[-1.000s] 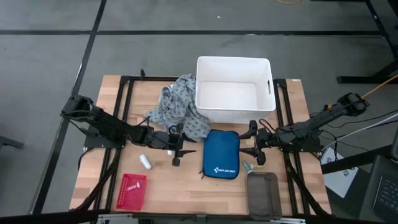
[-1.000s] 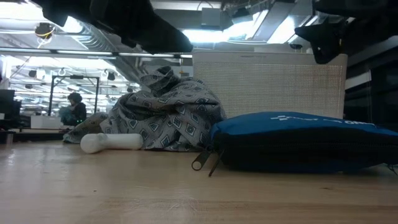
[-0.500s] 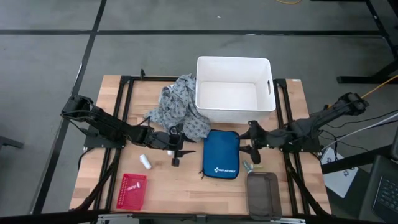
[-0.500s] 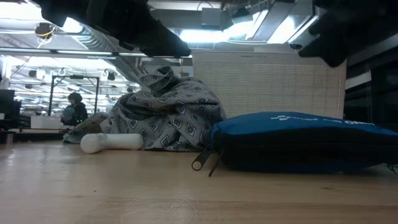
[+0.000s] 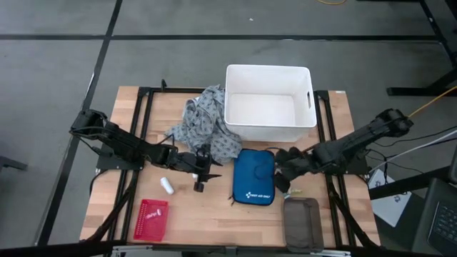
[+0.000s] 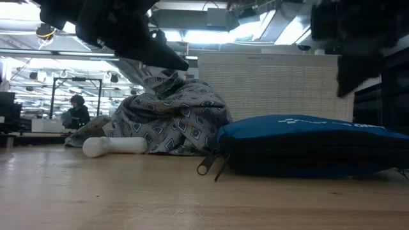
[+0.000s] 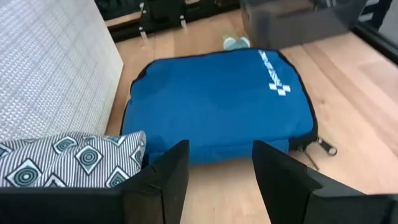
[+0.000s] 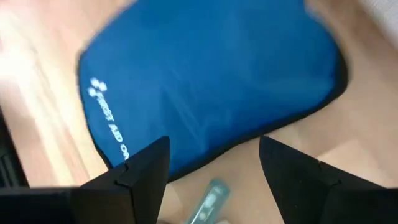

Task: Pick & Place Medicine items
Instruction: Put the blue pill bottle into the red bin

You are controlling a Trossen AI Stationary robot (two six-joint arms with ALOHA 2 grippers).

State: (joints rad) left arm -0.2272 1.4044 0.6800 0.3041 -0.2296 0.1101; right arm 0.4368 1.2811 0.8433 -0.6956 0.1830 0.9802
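One medicine item, a small white bottle [image 5: 166, 186], lies on its side on the wood at the left, also in the low view [image 6: 115, 145]. A small pale-green item [image 8: 208, 199] lies by the right edge of the blue first-aid pouch [image 5: 255, 176]. My left gripper [image 7: 219, 155] hovers open above the table, left of the pouch and right of the bottle [image 5: 208, 173]. My right gripper [image 8: 214, 149] hangs open over the pouch's right edge [image 5: 280, 175], above the green item. Neither holds anything.
A white bin [image 5: 270, 102] stands at the far middle, with a grey patterned cloth [image 5: 203, 125] heaped against its left side. A red basket [image 5: 151, 218] sits near-left. A grey plastic tray lies near-right. Bare wood lies between basket and blue pouch.
My right gripper has come down, over the blue pouch's right edge. It has tipped from nearly level to pointing steeply down and has rolled. Its fingers stay open. My left gripper has kept its place and tipped slightly.
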